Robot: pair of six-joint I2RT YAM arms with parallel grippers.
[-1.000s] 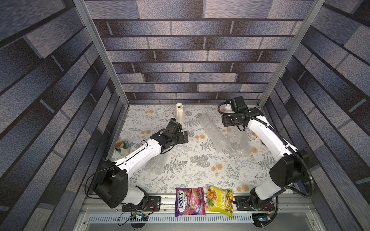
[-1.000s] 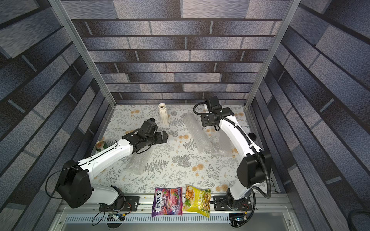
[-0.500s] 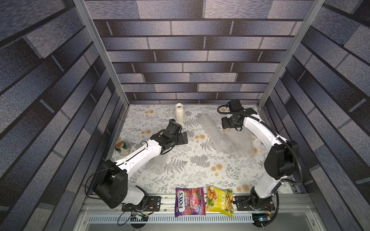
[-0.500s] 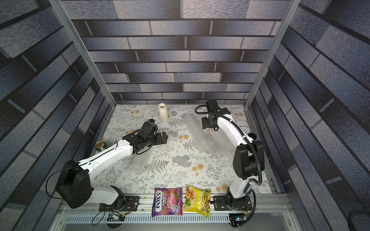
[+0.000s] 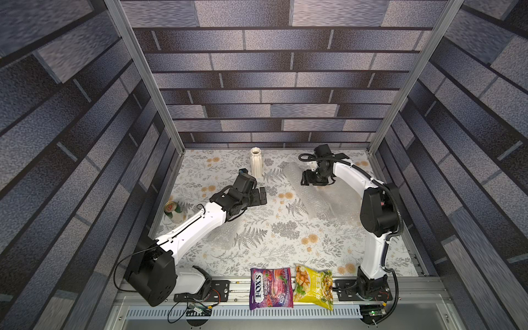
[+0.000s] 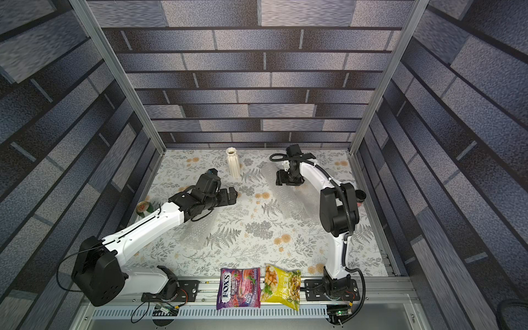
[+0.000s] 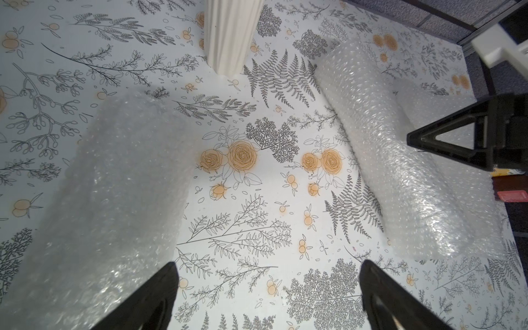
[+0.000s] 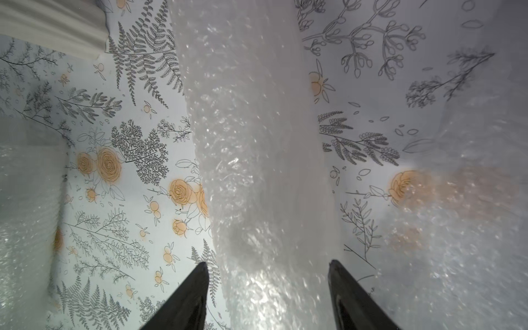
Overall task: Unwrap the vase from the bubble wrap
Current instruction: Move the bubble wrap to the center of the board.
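- Clear, whitish bubble wrap [image 5: 308,194] lay as a long tube-like roll on the right half of the floral worktop [image 5: 265,257], running slantwise from the back toward the middle.
- A flatter, crinkled part of it spread just beside the roll toward the right arm.
- A second bubble wrap sheet [image 5: 225,237] lay loosely curled near the middle-left, partly beneath the left arm.
- The cream ribbed vase [image 5: 256,163] stood upright and bare at the back centre, apart from both pieces, with its mouth facing up. Its inside could not be made out.
- The right tool [image 8: 267,265] hung over the far end of the roll, its jaws partly apart with the roll running between them. Whether they pressed on it could not be told.
- The left tool [image 7: 267,268] stood with its jaws wide over bare worktop, with nothing between them, between the two pieces of wrap.
- A green drink can [image 5: 173,211] stood upright at the worktop's left edge.
- A purple FOX'S candy bag [image 5: 270,288] and a yellow snack bag [image 5: 314,287] lay side by side on the front rail.
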